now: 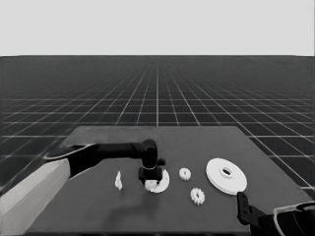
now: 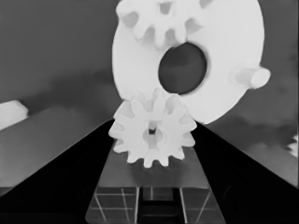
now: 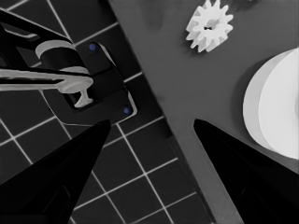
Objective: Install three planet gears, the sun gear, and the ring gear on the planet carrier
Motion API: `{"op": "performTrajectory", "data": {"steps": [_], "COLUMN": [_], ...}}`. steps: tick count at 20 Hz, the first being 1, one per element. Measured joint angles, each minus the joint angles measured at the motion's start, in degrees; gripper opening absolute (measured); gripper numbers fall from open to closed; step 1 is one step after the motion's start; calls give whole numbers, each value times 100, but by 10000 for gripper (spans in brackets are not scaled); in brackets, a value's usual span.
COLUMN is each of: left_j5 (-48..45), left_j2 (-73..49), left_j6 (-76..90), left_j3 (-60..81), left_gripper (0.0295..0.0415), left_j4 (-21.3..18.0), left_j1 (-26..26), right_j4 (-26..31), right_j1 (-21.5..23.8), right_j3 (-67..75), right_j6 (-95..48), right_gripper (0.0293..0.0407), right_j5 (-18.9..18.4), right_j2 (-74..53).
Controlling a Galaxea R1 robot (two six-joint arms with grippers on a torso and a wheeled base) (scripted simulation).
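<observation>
White planet gear sits clamped in the left jaws just over the smaller round part near the surface's centre, so seating seems underway, calling for lining its hole with a free peg; right jaws wait open at five o'clock.

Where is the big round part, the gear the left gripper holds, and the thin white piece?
larger round part (image 1: 219,178): head view, flat face.
held gear (image 2: 152,132): left wrist view, centre hub.
thin white piece (image 1: 118,181): head view, its middle.
</observation>
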Motion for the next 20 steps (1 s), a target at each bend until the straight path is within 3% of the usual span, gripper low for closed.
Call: {"op": "performTrajectory", "data": {"steps": [6,8,9,16,18,20], "left_j5": [-38,-39,-40,-40,127,146], "left_j2": [22,22,22,22,-73,-84], "left_j6": [57,59,59,59,-250,-319], "left_j3": [-86,-90,-91,-92,350,438], "left_gripper": [312,372,381,385,385,385], "left_j4": [103,106,107,108,-492,-728], "left_j1": [93,98,99,100,-506,-754], "right_j4": [0,0,0,0,0,0], "right_j1": [0,0,0,0,0,0], "right_j3": [0,0,0,0,0,0], "right_j6": [0,0,0,0,0,0], "right_gripper": [385,385,385,385,385,385], "right_j5": [0,0,0,0,0,0], "right_j2": [0,0,0,0,0,0]}}
